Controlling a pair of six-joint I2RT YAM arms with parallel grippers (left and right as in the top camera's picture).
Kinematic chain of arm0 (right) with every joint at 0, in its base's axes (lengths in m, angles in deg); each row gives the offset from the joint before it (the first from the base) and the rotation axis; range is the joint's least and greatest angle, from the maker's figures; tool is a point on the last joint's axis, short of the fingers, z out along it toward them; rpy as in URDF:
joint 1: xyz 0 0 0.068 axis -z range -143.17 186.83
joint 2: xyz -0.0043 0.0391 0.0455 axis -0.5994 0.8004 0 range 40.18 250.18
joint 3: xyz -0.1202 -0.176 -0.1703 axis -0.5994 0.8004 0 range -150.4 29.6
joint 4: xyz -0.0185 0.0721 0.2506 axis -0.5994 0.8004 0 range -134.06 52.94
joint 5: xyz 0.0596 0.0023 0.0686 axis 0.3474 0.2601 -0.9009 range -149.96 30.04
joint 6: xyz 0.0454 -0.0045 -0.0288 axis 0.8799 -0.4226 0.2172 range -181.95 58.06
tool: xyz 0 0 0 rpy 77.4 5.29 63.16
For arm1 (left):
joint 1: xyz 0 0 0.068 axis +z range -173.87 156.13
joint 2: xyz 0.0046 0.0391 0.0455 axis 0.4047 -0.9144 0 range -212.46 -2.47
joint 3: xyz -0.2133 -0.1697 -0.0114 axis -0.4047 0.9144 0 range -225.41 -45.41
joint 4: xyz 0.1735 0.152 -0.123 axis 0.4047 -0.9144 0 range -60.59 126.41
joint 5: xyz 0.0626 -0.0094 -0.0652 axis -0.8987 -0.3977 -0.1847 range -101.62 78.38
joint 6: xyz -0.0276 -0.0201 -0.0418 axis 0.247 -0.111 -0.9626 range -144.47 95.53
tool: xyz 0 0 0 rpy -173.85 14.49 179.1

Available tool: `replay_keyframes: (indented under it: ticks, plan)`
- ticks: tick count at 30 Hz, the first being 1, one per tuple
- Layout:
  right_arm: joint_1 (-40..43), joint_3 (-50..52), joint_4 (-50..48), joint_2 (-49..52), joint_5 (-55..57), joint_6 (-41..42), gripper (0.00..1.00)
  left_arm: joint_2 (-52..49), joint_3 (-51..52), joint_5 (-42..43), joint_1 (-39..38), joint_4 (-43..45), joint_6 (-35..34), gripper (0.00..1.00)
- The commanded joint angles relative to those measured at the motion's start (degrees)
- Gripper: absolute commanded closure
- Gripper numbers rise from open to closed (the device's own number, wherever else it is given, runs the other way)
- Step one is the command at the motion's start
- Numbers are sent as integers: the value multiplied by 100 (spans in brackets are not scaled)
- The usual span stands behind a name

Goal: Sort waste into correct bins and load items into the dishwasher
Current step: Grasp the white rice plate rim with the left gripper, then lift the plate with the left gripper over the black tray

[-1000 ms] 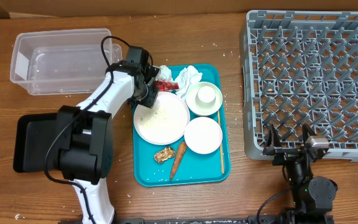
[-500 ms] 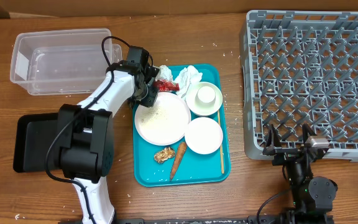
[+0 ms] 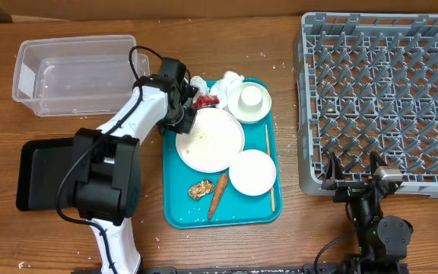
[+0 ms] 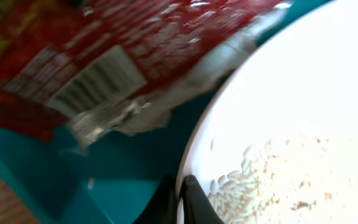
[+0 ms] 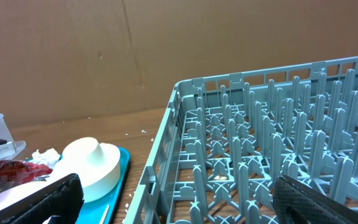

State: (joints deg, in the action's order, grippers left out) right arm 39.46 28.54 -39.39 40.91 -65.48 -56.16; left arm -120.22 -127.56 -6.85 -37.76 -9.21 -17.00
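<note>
One plate [image 3: 211,141], two bowls [image 3: 252,172], one cup [image 3: 251,96], one chopstick [image 3: 269,171], one carrot piece [image 3: 217,196] and one wrapper [image 3: 204,100] lay on the teal tray [image 3: 177,199]; my left fingers [image 4: 188,202] were clamped on the plate's rim, my right fingers [image 3: 352,173] stood apart.

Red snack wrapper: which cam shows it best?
Left wrist: the red snack wrapper fills the top-left, barcode visible, though blurred. Overhead shows only a small red patch; right wrist catches a red corner at its left edge.
</note>
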Motion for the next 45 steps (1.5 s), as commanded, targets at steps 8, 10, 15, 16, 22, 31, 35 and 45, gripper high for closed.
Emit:
replay_keyframes:
  ticks: [8, 10, 15, 16, 22, 31, 35, 45]
  plan:
    - [22, 59, -26, -57, 57, 17, 0, 48, -601, -24, -92, -984, -378, 96]
    - [22, 59, -26, -57, 57, 20, 0, 48, -758, -24, -92, -1222, -431, 96]
    - [22, 59, -26, -57, 57, 17, 0, 48, -1137, 101, -87, -1845, -494, 96]
    - [22, 59, -26, -57, 57, 17, 0, 48, -1196, 151, -85, -1941, -496, 96]
    - [22, 59, -26, -57, 57, 17, 0, 50, -1497, 713, 0, -2417, -535, 96]
    - [22, 59, -28, -57, 57, 20, 0, 208, -1589, 1016, 205, -2708, -566, 96]
    - [22, 59, -26, -57, 57, 20, 0, 348, -1589, 1010, 345, -2813, -621, 96]
    - [22, 59, -26, -57, 55, 20, 0, 1222, -1589, 1034, 962, -3143, -1119, 96]
